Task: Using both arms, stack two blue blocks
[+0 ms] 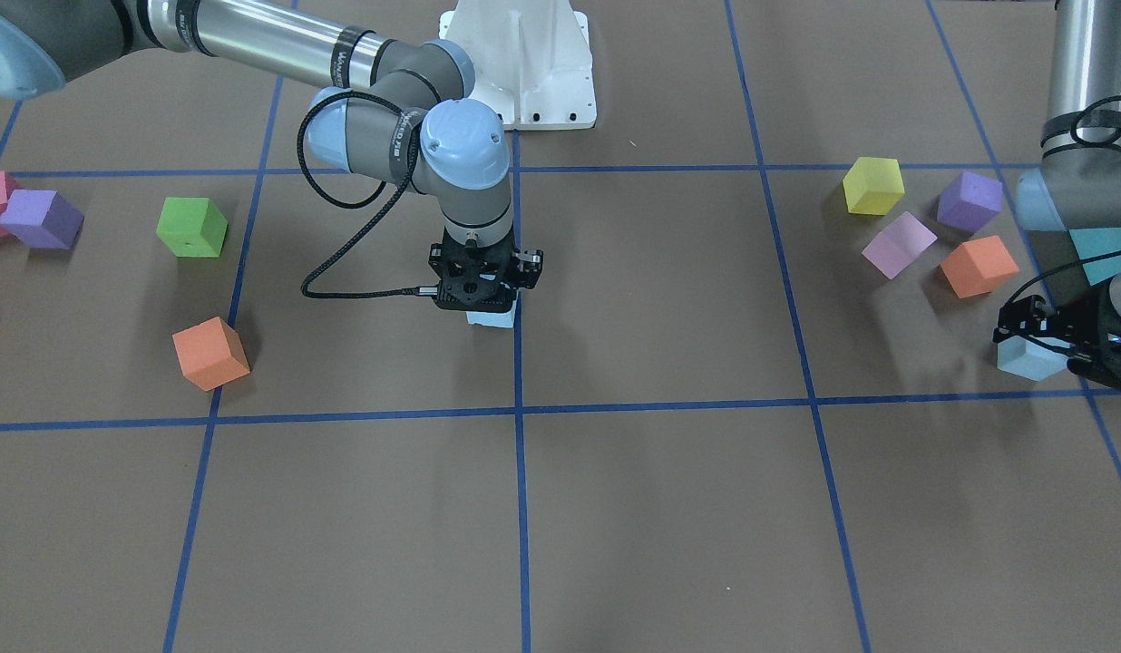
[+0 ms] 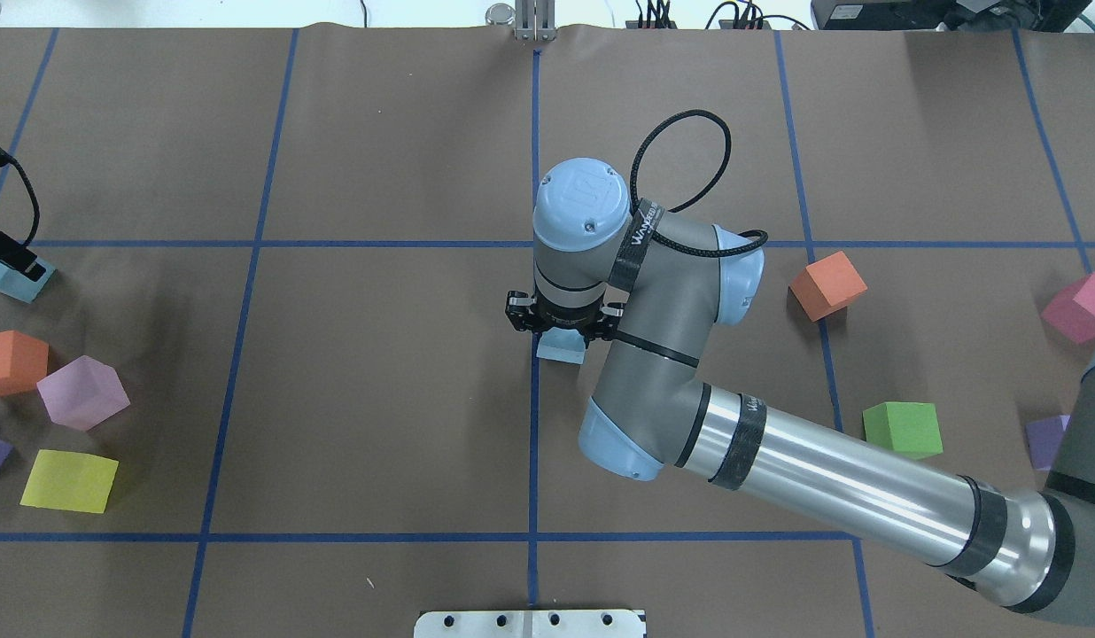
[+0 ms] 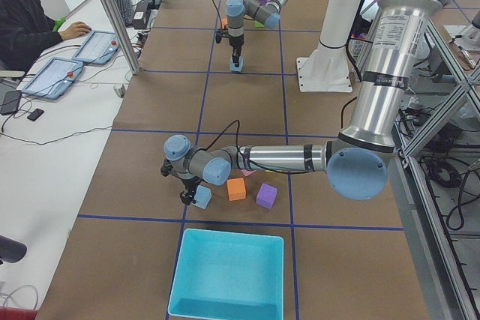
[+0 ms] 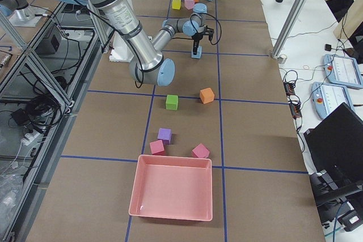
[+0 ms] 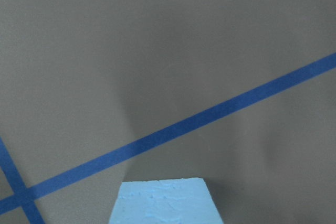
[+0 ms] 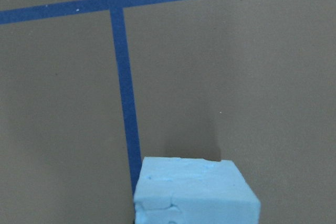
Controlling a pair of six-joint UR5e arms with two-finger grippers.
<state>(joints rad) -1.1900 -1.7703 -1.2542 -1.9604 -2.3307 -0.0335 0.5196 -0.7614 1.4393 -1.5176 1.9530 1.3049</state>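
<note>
While the right gripper (image 2: 561, 321) opens over one blue block (image 2: 561, 348) at table centre, the left gripper (image 1: 1050, 328) is open over the other blue block (image 1: 1028, 356), well apart toward nine o'clock in the overhead view.

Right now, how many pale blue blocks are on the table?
2. One blue block sits at the table's centre line under the right hand. The other blue block is at the left hand, near the table's left end. None stacked yet; others may be hidden.

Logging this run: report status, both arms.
Right gripper over a blue block at table centre. Left gripper at the second blue block, far side. Nothing between them.
</note>
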